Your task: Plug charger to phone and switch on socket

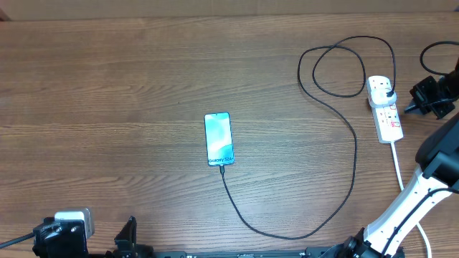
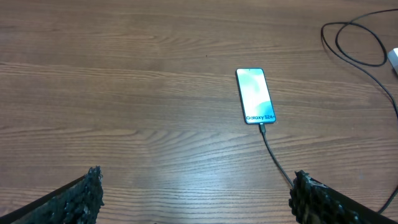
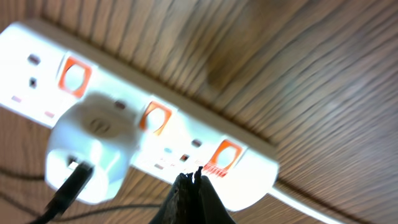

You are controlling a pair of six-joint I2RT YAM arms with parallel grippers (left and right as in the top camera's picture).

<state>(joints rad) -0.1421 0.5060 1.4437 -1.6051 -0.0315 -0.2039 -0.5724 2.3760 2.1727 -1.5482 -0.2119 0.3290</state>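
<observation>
The phone [image 1: 218, 139] is lying flat near the middle of the table [image 1: 107, 86], with the charger [image 1: 355, 165] sitting in its near end, running toward the front edge, then bending right and back into a loop at the far right. Its plug is sitting in the middle outlet of the socket [image 1: 385, 109], which is lying along the right edge, the right gripper [image 3: 196, 177] hanging just beside it.
</observation>
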